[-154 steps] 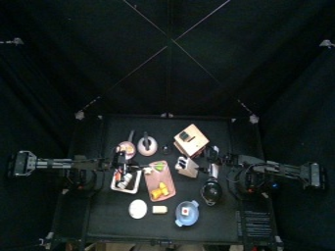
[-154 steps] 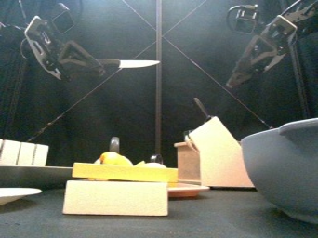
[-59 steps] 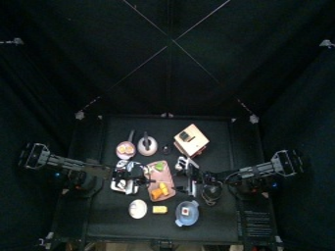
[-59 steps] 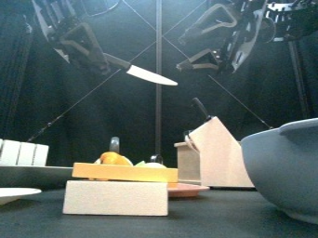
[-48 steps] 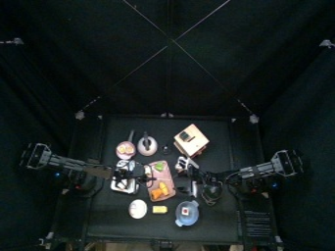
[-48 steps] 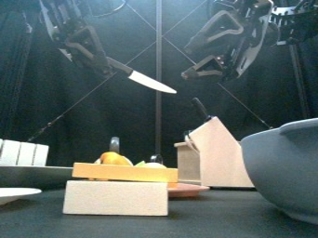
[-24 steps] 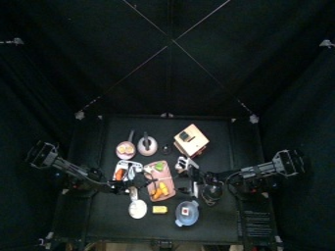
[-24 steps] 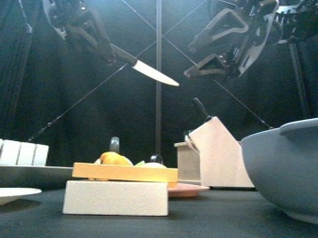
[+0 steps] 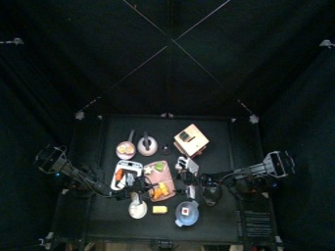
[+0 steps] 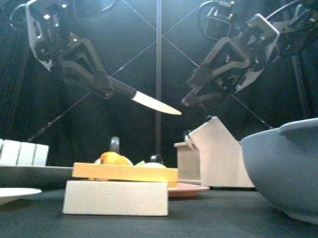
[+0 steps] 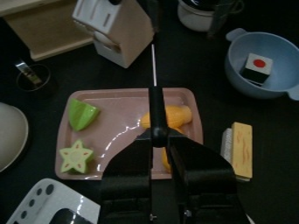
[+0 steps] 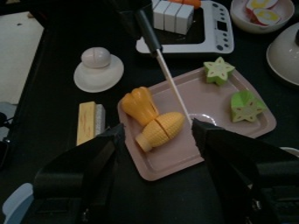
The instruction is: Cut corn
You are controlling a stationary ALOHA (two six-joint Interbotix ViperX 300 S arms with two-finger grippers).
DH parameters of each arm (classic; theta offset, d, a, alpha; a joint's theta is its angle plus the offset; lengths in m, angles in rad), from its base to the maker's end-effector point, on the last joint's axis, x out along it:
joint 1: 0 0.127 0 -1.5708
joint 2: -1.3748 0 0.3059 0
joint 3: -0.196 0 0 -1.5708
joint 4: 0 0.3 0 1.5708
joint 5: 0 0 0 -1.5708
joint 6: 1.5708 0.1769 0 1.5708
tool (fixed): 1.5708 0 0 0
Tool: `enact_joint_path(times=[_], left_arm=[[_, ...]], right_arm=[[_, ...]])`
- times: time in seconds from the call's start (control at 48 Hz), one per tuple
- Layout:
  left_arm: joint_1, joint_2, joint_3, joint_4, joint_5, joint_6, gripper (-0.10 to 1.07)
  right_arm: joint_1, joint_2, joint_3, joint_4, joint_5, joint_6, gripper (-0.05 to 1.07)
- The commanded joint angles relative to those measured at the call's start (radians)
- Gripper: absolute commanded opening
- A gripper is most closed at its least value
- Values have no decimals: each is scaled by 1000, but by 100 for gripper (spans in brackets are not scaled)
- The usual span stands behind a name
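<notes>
The corn [image 12: 153, 120] lies as one yellow-orange piece on a pink cutting board [image 12: 229, 128] and shows again as corn [image 11: 177, 116] in the left wrist view. My left gripper [image 11: 156, 140] is shut on the black handle of a knife [image 11: 153, 83]. Its blade [image 10: 156, 103] hangs tilted down above the board [image 11: 122, 140], and the knife [image 12: 170, 80] slants over the corn. My right gripper [image 12: 158, 131] is open wide above the corn and holds nothing. In the front view the left gripper [image 10: 95, 80] and right gripper [image 10: 199, 94] hang high over the table.
Green star-shaped pieces [image 12: 219, 68] share the board. Around it stand a wooden knife block [image 11: 117, 31], a blue bowl [image 11: 267, 61], a yellow stick [image 11: 242, 150], a white plate [image 12: 91, 75] and a white tray [image 12: 183, 19] of blocks.
The left gripper has come lower with the knife, its blade now nearer the board. The right gripper has also dropped and swung in towards the blade.
</notes>
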Motion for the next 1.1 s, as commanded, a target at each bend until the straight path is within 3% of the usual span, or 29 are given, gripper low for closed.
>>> enact_joint_path(times=[0.0, 0.333, 1.083], left_arm=[[-8, 12, -20, -9, -5, -3, 38], [-15, 74, -61, -34, 5, -2, 38], [-17, 109, -81, -104, 6, -3, 38]], right_arm=[[-9, -6, -28, -3, 8, -2, 94], [-17, 84, -72, -38, 95, -2, 91], [-38, 179, -109, -61, 117, -3, 47]])
